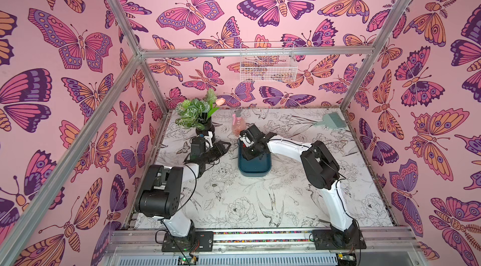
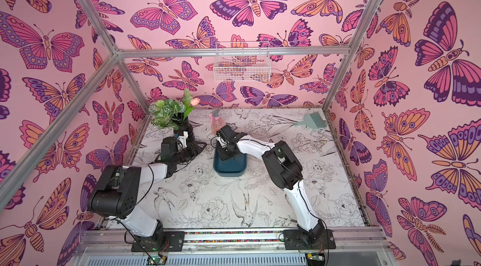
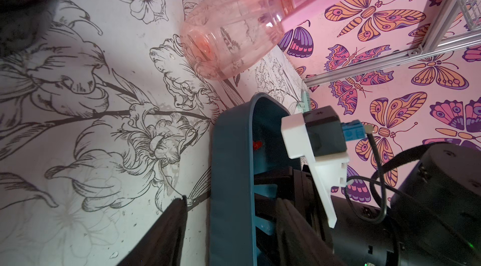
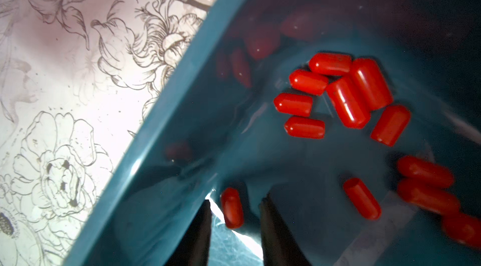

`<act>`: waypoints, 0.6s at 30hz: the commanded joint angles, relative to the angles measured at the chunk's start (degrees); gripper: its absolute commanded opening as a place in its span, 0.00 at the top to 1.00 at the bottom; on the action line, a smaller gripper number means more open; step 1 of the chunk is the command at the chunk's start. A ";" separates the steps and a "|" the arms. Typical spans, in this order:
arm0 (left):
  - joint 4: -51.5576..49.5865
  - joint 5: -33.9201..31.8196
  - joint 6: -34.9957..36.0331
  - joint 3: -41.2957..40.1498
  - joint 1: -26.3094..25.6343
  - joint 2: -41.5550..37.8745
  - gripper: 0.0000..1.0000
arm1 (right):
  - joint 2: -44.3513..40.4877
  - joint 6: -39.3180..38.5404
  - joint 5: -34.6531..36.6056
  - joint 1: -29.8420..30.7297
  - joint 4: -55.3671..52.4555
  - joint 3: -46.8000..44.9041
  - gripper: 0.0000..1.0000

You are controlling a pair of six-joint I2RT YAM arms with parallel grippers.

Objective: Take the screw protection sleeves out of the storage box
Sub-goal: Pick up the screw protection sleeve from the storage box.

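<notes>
So: right claw (image 4: 235,206) straddles a lone cap (image 4: 232,207), no pinch yet

**Top views.** In both top views the tray (image 1: 253,173) (image 2: 229,172) sits mid-table. The right claw (image 1: 246,156) comes in from 3 o'clock and dips into the tray's 11 o'clock end. The left claw (image 1: 226,145) is at the tray's 10 o'clock, right by the side wall. A spray bottle (image 1: 237,124) stands near the tray at 12 o'clock. The red caps can't be made out here, too small and under the right claw.

**Left wrist.** The tray wall (image 3: 226,173) runs between the left claw's fingers (image 3: 171,225), which are spread wide. Table shows between the outer finger and the wall, so this claw is released and holds nothing. I can't tell whether the inner finger touches. A speck of red (image 3: 257,145) shows inside the tray.

**Right wrist.** All the red caps (image 4: 346,90) lie on the tray floor, most of them heaped ahead of the tips. The lone cap lies apart from the heap, right between the two fingers. Its long axis runs roughly along the fingers, so the jaws would close on its round sides. The jaws are partly spread, wider than the cap, with a gap visible on both sides. Nothing is grasped.

**Call.** The right arm is the nearer one and already lined up, so a straight squeeze should do. The risk is that a slick round cap rolls or pops out as the jaws close.
</notes>
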 commanded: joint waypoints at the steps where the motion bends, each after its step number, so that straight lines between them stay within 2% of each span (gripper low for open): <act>1: 0.74 0.65 0.56 0.19 -0.36 0.34 0.41 | 2.03 -0.61 -0.24 0.58 -2.12 1.76 0.68; 8: 0.57 0.62 0.43 0.25 -0.31 0.41 0.42 | 1.90 -0.66 -0.57 0.60 -2.31 1.95 0.81; 18: 0.60 0.58 0.47 0.23 -0.35 0.43 0.45 | -0.50 -0.44 -0.95 0.80 -1.61 0.91 0.86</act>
